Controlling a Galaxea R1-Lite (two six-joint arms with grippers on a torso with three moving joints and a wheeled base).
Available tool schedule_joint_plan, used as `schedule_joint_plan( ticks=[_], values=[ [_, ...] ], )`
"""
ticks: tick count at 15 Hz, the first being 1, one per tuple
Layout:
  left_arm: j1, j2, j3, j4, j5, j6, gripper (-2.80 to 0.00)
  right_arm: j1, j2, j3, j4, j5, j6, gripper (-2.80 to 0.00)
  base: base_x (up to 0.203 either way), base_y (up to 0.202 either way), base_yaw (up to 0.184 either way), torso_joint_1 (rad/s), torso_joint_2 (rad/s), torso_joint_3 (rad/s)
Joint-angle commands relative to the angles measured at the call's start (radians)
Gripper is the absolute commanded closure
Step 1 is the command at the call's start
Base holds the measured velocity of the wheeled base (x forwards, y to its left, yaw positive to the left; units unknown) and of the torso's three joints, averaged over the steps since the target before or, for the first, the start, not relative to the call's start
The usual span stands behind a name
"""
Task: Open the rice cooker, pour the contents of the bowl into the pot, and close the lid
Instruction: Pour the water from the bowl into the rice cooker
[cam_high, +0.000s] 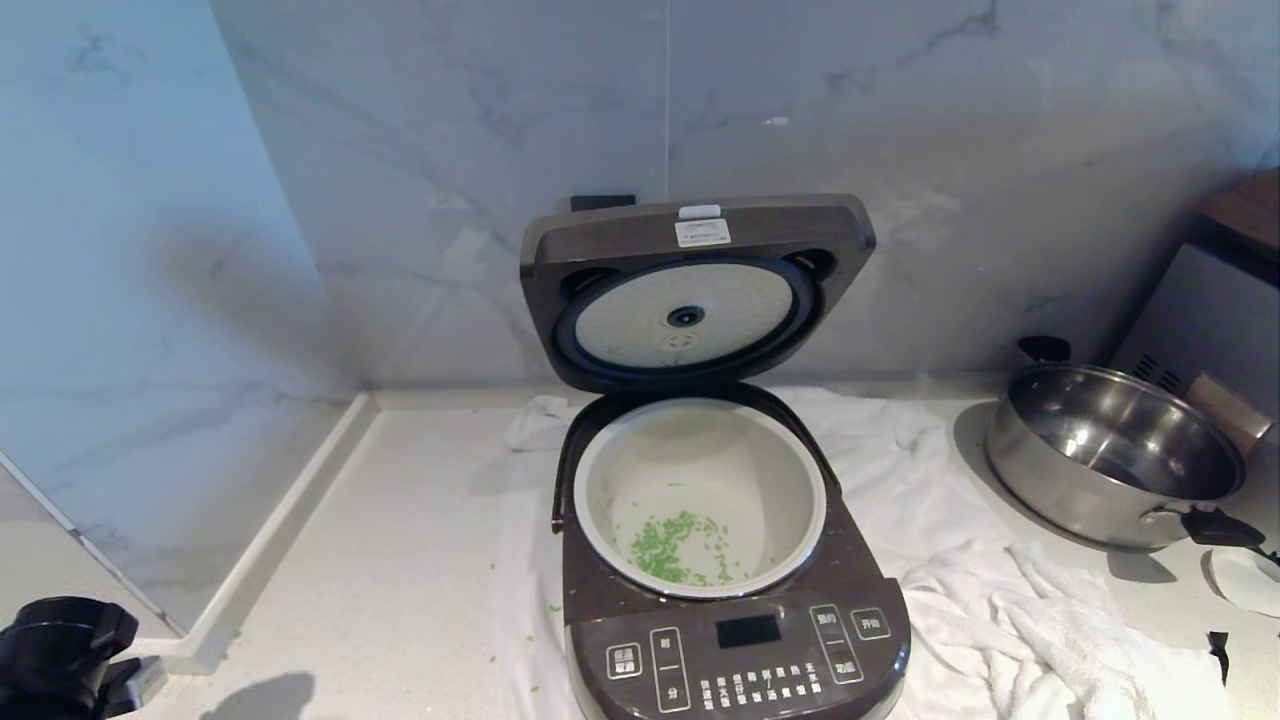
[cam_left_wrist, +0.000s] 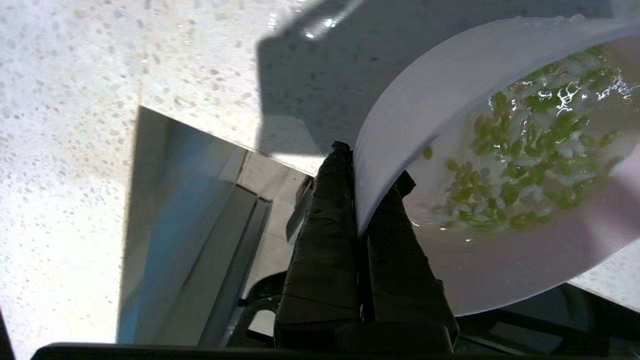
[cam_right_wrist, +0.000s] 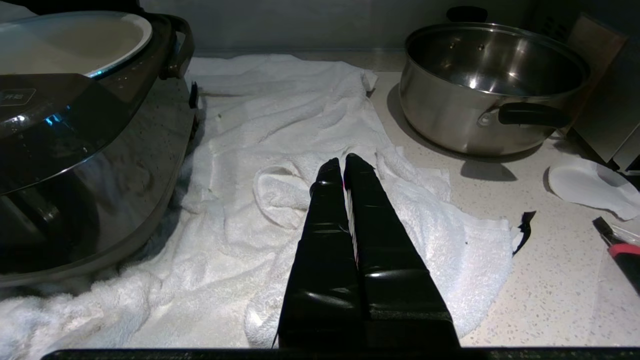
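Observation:
The rice cooker (cam_high: 740, 640) stands in the middle of the counter with its lid (cam_high: 690, 290) swung up, white dimpled plate facing me. Its cream pot (cam_high: 700, 450) holds a patch of green contents (cam_high: 675, 548) on the bottom. My left gripper (cam_left_wrist: 372, 165) is shut on the rim of the pale bowl (cam_left_wrist: 500, 270), which is tilted and still holds wet green bits (cam_left_wrist: 525, 165). Only a black part of the left arm (cam_high: 60, 655) shows at the head view's lower left corner; the bowl is outside that view. My right gripper (cam_right_wrist: 345, 162) is shut and empty above the towel.
A rumpled white towel (cam_high: 960, 560) lies under and right of the cooker. A steel pan (cam_high: 1110, 455) with black handles stands at the right. A few green bits (cam_high: 553, 607) lie on the counter left of the cooker. Marble walls close the back and left.

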Motion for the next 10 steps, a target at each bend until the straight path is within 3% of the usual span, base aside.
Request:
schedule_joint_plan(
  ticks=[1, 3, 10],
  values=[
    [-0.053, -0.005, -0.039, 0.049, 0.0, -0.025, 0.0, 0.0, 0.0, 0.0, 0.0, 0.001, -0.001, 0.0, 0.0, 0.0, 0.0, 0.0, 0.0, 0.0],
    [-0.108, -0.005, -0.081, 0.114, 0.0, -0.082, 0.0, 0.0, 0.0, 0.0, 0.0, -0.001, 0.001, 0.0, 0.0, 0.0, 0.0, 0.0, 0.0, 0.0],
    [-0.279, 0.038, -0.14, 0.13, -0.007, -0.232, 0.0, 0.0, 0.0, 0.0, 0.0, 0.001, 0.001, 0.0, 0.0, 0.0, 0.0, 0.0, 0.0, 0.0]
  ],
)
